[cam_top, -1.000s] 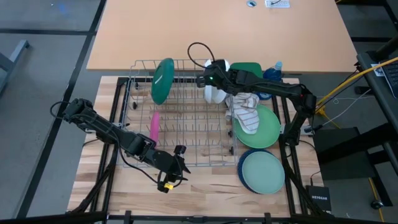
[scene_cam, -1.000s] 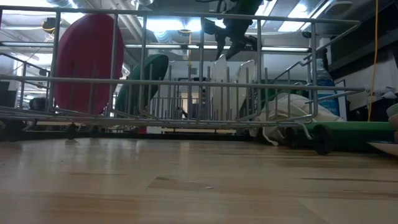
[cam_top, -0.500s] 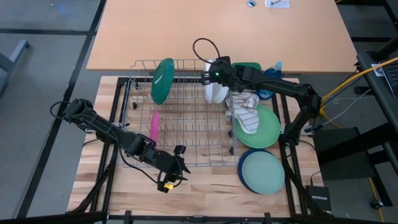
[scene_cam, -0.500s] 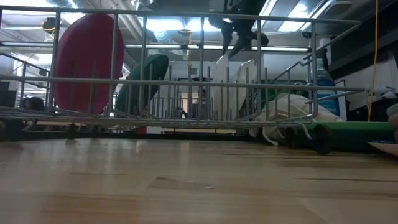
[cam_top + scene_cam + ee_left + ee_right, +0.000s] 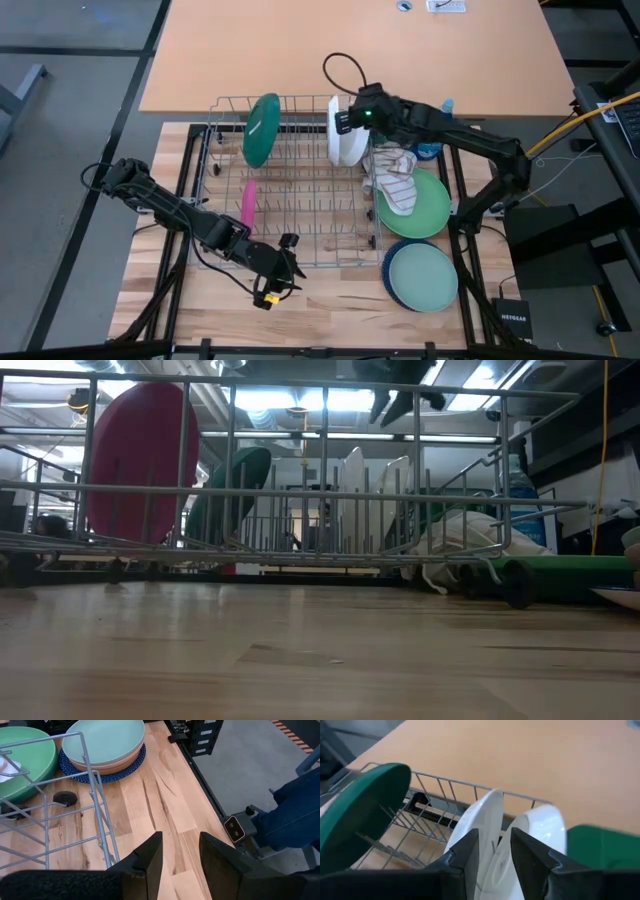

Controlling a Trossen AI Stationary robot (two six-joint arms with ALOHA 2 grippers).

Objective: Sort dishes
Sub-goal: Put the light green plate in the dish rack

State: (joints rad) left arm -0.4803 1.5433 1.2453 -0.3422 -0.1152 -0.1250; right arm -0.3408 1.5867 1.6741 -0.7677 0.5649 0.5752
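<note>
- The wire rack [image 5: 290,185] on the bench [image 5: 330,290] carries a dark green plate [image 5: 262,128], a pink plate [image 5: 247,203] and two white plates [image 5: 345,140]; a knock could tip them.
- The right end effector [image 5: 492,851], spread and empty, hovers over the white plates and could clip a rim.
- The left end effector [image 5: 177,851], spread and empty, waits at the near edge.
- A box [image 5: 517,322] at near right reads NETGEAR.

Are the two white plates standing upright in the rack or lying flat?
Upright. The white plates stand on edge between the tines of the wire rack, side by side in the low view.
</note>
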